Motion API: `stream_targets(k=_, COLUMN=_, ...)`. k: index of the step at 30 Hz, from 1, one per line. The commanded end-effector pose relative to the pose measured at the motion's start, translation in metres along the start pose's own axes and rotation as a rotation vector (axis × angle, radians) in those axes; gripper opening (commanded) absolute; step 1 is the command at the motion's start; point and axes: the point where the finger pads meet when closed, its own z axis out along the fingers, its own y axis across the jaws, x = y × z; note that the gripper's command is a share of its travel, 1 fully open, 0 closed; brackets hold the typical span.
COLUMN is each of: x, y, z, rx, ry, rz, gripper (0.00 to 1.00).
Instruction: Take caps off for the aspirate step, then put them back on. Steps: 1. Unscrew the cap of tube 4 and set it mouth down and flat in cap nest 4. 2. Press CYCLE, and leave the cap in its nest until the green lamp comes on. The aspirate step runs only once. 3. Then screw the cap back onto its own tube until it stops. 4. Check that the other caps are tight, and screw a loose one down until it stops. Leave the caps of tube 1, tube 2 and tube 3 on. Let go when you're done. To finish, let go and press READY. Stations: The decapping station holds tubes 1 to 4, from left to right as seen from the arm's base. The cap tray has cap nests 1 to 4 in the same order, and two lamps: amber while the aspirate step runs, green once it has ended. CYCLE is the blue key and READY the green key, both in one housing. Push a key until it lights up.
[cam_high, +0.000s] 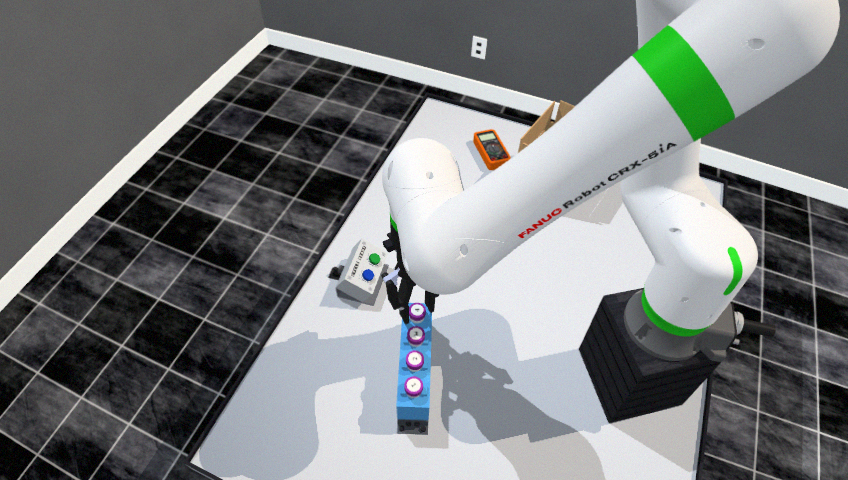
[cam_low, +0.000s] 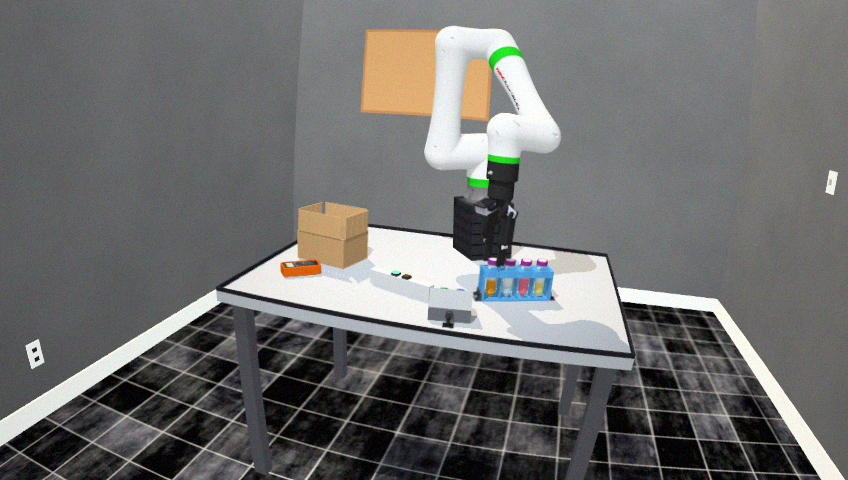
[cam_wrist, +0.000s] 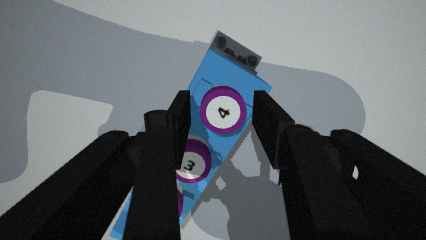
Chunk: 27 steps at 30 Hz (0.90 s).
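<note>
The blue decapping station (cam_high: 413, 368) holds several tubes with purple caps. The cap of tube 4 (cam_wrist: 223, 110) sits on its tube at the end nearest the key housing (cam_high: 361, 276); it also shows in the top view (cam_high: 417, 310) and the exterior view (cam_low: 492, 261). My gripper (cam_wrist: 221, 107) points straight down over tube 4, one finger on each side of the cap. A small gap shows between each finger and the cap, so the gripper is open around it. Cap 3 (cam_wrist: 192, 162) is partly hidden by the left finger.
The housing carries the green key (cam_high: 374, 258) and the blue key (cam_high: 368, 274). The cap tray (cam_low: 404, 276) lies left of the rack in the exterior view. A cardboard box (cam_low: 332, 233) and an orange multimeter (cam_low: 300, 267) stand at the table's far end.
</note>
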Motion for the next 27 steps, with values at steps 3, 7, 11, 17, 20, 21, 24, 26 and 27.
stream_targets(k=3, x=0.0003, y=0.0, z=-0.0003, rx=-0.001, ry=-0.012, rz=-0.005, gripper=0.3)
stream_targets(k=7, x=0.0004, y=-0.0001, z=-0.0004, rx=0.0, ry=-0.012, rz=-0.005, gripper=0.3)
stream_targets(k=11, x=0.0004, y=-0.0001, z=-0.0004, rx=0.0, ry=-0.012, rz=-0.005, gripper=0.3)
stream_targets(k=17, x=0.0004, y=-0.0001, z=-0.0003, rx=-0.002, ry=-0.012, rz=0.145, gripper=0.3)
stream_targets(k=20, x=0.0004, y=-0.0001, z=-0.0002, rx=-0.002, ry=-0.012, rz=0.295, gripper=0.3)
stream_targets(k=21, x=0.0004, y=-0.0001, z=-0.0002, rx=-0.003, ry=-0.012, rz=0.345, gripper=0.3)
stream_targets(k=24, x=0.0004, y=0.0, z=-0.0002, rx=-0.003, ry=-0.012, rz=0.445, gripper=0.3)
stream_targets(k=26, x=0.0004, y=0.0, z=-0.0002, rx=-0.004, ry=-0.012, rz=0.495, gripper=0.3)
stream_targets(k=27, x=0.0004, y=-0.0001, z=-0.0002, rx=-0.004, ry=-0.012, rz=0.545, gripper=0.3)
